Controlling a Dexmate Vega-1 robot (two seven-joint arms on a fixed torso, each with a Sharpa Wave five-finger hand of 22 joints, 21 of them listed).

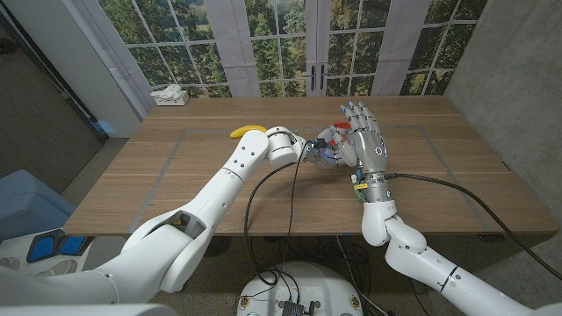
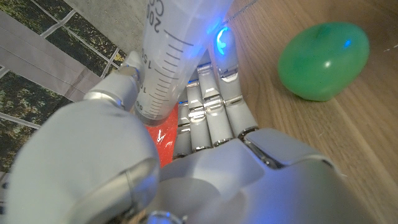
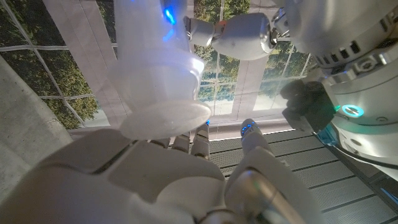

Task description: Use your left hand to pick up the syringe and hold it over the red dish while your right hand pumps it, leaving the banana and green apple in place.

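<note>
While left hand (image 2: 124,162) grips syringe (image 2: 171,56), right hand (image 1: 362,132) alongside.

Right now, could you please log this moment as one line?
left hand grips syringe over red dish | right hand at plunger | banana, green apple untouched

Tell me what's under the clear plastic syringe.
In the left wrist view, a patch of the red dish shows beneath the clear plastic syringe the left hand grips. The syringe's tip and the rest of the dish are covered.
</note>
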